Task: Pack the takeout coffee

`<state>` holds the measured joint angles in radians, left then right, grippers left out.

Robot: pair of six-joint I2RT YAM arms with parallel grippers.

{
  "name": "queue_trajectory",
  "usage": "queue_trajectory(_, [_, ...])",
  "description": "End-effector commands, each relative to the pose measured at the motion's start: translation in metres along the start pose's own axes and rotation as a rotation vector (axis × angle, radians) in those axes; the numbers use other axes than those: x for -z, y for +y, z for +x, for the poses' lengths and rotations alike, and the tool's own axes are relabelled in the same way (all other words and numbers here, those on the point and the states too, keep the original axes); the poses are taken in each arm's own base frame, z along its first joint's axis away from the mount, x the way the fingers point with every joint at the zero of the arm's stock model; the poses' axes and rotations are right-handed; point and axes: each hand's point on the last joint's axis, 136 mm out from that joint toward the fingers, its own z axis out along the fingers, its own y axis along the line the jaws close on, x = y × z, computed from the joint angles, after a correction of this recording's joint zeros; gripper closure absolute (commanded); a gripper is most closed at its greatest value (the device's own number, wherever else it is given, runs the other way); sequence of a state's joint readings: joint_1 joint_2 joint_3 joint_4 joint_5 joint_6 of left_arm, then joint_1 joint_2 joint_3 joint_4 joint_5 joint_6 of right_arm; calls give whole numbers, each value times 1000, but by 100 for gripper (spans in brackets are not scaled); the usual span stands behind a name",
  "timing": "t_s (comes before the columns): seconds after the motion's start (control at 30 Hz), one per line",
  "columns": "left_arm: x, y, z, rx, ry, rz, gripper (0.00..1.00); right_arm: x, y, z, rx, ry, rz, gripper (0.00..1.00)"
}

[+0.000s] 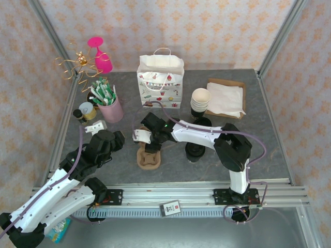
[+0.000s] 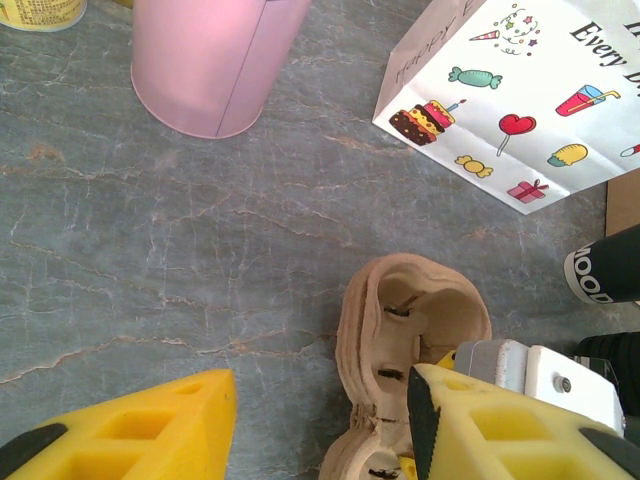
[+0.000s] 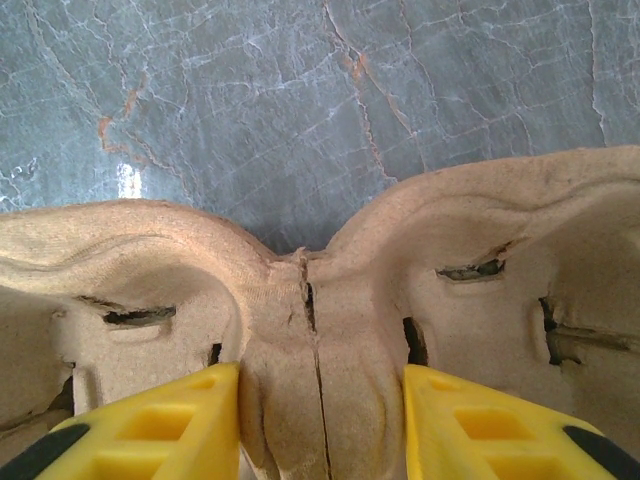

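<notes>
Takeout coffee (image 1: 194, 151): dark cup with its black lid on. It stands on the grey table (image 1: 269, 150) right of centre, apart from the cup carrier (image 1: 149, 157) to its left, and is partly covered from above by the right arm (image 1: 199, 135). Cup carrier: brown moulded pulp, flat on the table near the front; the wells in view show bare pulp walls and slits. Right claw (image 3: 322, 400): over the carrier, one yellow finger (image 3: 160, 430) on each side of the cracked centre ridge. Both fingers lie against the pulp, so the claw is clamped on the ridge. Left claw (image 2: 320, 400): fingers apart, hovering at the carrier's left side, with table and carrier edge showing between them. Its right finger overlaps the carrier rim in the wrist view; contact cannot be told. Behind the coffee, past the arm: a dark stack of lids (image 1: 202, 123), then a stack of cream cups (image 1: 200, 101). The cups are just beside a brown tray (image 1: 227, 81) holding white napkins (image 1: 226, 99). Gift bag (image 1: 160, 85): white with party pictures, upright at back centre, mouth open; contents cannot be told. The right arm lies across the line from coffee to bag. Left side: a pink tumbler (image 1: 111, 111) holding green-and-white packets (image 1: 102, 92), with a small tin (image 1: 86, 110) beside it. A pink goblet (image 1: 98, 54) and a gold wire ornament (image 1: 77, 64) are at the back corner.
</notes>
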<state>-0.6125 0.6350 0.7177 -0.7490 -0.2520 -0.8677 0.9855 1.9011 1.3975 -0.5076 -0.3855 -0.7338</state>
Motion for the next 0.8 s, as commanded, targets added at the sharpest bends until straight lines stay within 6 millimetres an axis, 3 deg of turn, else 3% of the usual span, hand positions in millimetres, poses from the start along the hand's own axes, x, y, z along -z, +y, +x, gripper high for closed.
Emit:
queue_trajectory(0.0, [1, 4, -4, 13, -19, -23, 49, 28, -7, -17, -7, -48, 35, 59])
queue_trajectory(0.33, [1, 8, -1, 17, -6, -33, 49, 41, -7, -23, -25, -78, 49, 59])
queue_trajectory(0.77, [-20, -3, 49, 47, 175, 71, 49, 34, -2, -11, -96, -77, 36, 58])
